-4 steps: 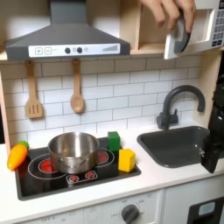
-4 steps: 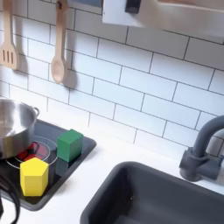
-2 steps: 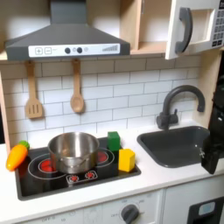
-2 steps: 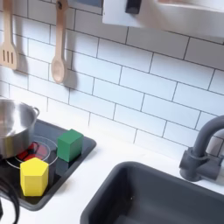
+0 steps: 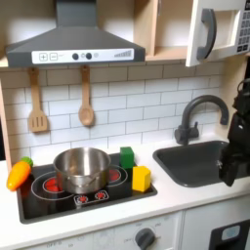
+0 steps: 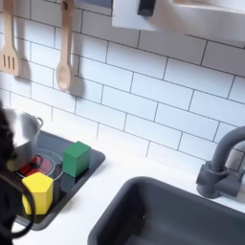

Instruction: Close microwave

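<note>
Up on the shelf above the worktop's right corner, the white microwave (image 5: 217,32) has its door ajar, while the dark gripper (image 5: 234,156) hangs over the sink (image 5: 193,163), its opening unclear.

No text or numbers are legible anywhere (too blurred).

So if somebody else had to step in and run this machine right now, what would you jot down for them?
Pincer: I can't pick it out; the dark arm sits at the first exterior view's right edge, beside the sink, well below the shelf.
Microwave: top right in the first exterior view, on the upper shelf. Its door with the dark curved handle stands open, swung toward the first exterior view's left.
Done: nothing visible yet.
Left: raise the arm to the door and push it shut.
</note>
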`<action>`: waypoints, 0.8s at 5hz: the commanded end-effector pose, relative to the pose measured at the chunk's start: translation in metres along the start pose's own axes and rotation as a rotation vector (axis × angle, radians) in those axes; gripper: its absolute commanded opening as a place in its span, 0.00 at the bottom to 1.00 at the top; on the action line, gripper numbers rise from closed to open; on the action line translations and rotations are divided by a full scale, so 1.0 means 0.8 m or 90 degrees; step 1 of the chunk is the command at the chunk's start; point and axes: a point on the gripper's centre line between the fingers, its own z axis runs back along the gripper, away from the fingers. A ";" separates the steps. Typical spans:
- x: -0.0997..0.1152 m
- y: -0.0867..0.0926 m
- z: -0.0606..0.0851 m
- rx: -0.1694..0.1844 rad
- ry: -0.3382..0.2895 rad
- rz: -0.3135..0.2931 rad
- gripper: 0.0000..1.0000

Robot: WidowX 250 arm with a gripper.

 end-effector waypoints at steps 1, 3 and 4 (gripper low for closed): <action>0.030 -0.005 0.010 -0.012 -0.035 -0.019 1.00; 0.055 -0.012 0.020 -0.014 -0.059 -0.038 1.00; 0.070 -0.013 0.024 -0.015 -0.069 -0.037 1.00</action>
